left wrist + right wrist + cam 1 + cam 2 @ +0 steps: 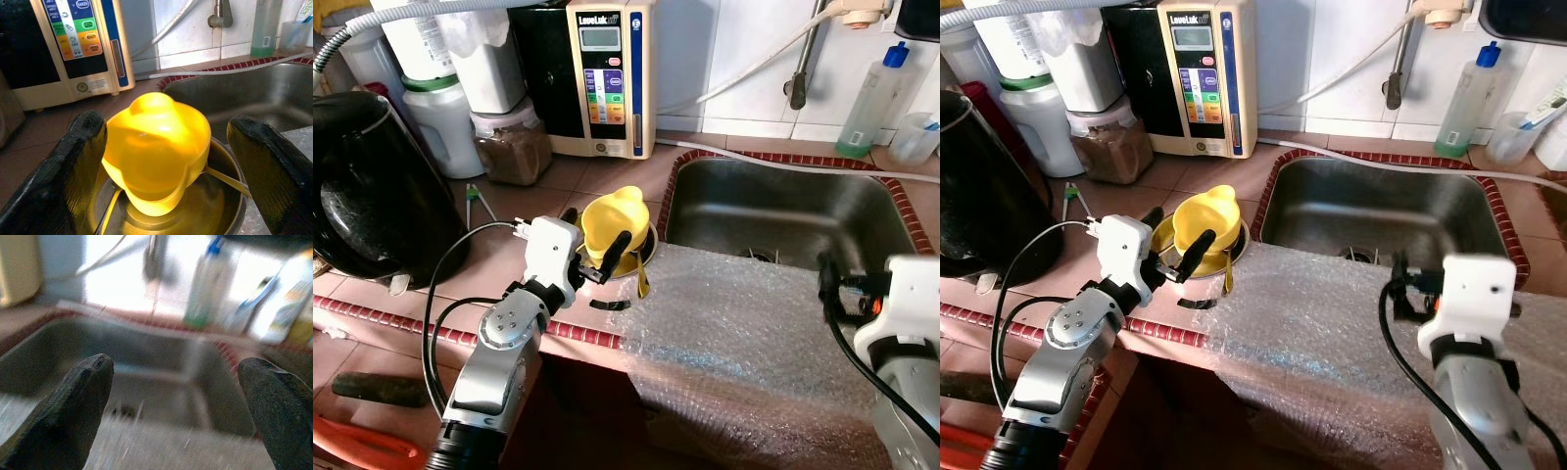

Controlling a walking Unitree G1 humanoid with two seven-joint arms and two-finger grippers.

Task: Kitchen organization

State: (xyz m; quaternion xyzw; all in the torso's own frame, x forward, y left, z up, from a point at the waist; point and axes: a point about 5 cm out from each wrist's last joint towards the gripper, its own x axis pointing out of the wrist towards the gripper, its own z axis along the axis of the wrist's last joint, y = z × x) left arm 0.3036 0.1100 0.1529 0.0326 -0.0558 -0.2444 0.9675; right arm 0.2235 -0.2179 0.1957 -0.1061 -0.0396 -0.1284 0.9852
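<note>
A tiled counter (pixel 558 186) carries a steel sink (pixel 783 211) at its right end, with bubble wrap (pixel 744 323) draped over the front edge. Just left of the sink, a yellow cup (pixel 156 147) sits tilted in a metal bowl (pixel 215 205). The left gripper (pixel 597 250) stands wide apart around the cup; the right gripper (pixel 176 406) hangs wide open over the bubble wrap.

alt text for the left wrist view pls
A yellow plastic cup lies tipped in a round metal bowl, framed by the left gripper's two open black fingers. Behind stand a beige water appliance and the steel sink.
</note>
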